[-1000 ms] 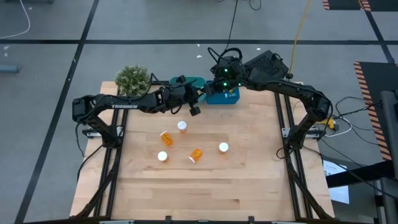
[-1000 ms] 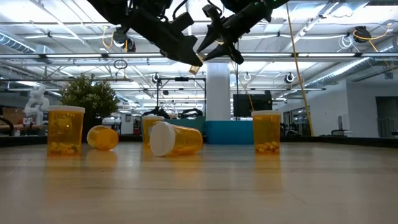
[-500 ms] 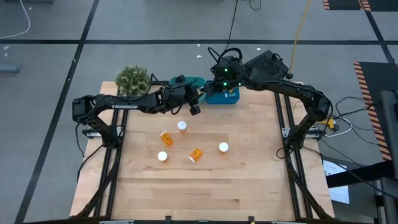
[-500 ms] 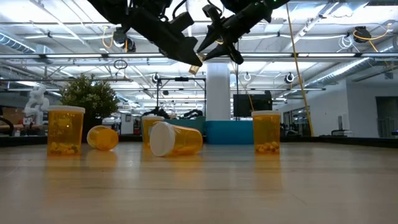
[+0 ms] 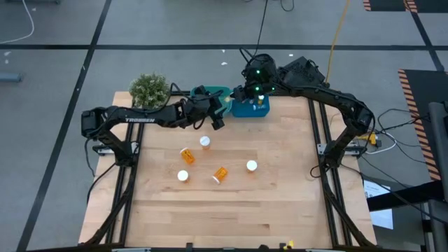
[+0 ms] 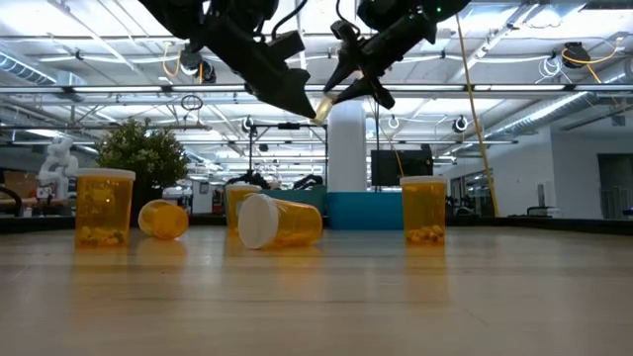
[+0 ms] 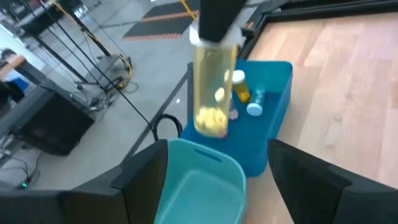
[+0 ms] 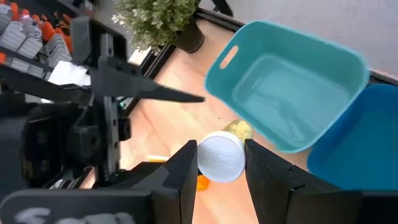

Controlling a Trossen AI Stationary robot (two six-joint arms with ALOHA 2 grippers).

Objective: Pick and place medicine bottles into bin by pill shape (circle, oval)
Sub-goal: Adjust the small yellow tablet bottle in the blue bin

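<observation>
Sorting partly done, judging by the present lie. Right pincer (image 8: pixel 221 163) pinching a translucent yellow-orange medicine bottle with round white cap (image 8: pixel 221 157) by its cap end, raised above the surface's far edge, over the two tubs. Held bottle (image 7: pixel 214 87) hanging upright, with small pale pills at its bottom; shape too small to call. Below it, a rectangular dark blue plastic bin (image 7: pixel 268 102) already holding at least two small bottles, and just beside it a teal plastic bin (image 8: pixel 292 87) showing nothing inside. Left pincer (image 5: pixel 218 123) spread wide, holding nothing, hovering near the teal bin at the far edge. Left to sort on the pale wooden surface (image 5: pixel 280 203): five orange bottles (image 5: pixel 185 155) near its middle, three standing, two lying on their sides. Likely next: dropping the held bottle into the matching bin, then five more picks.
</observation>
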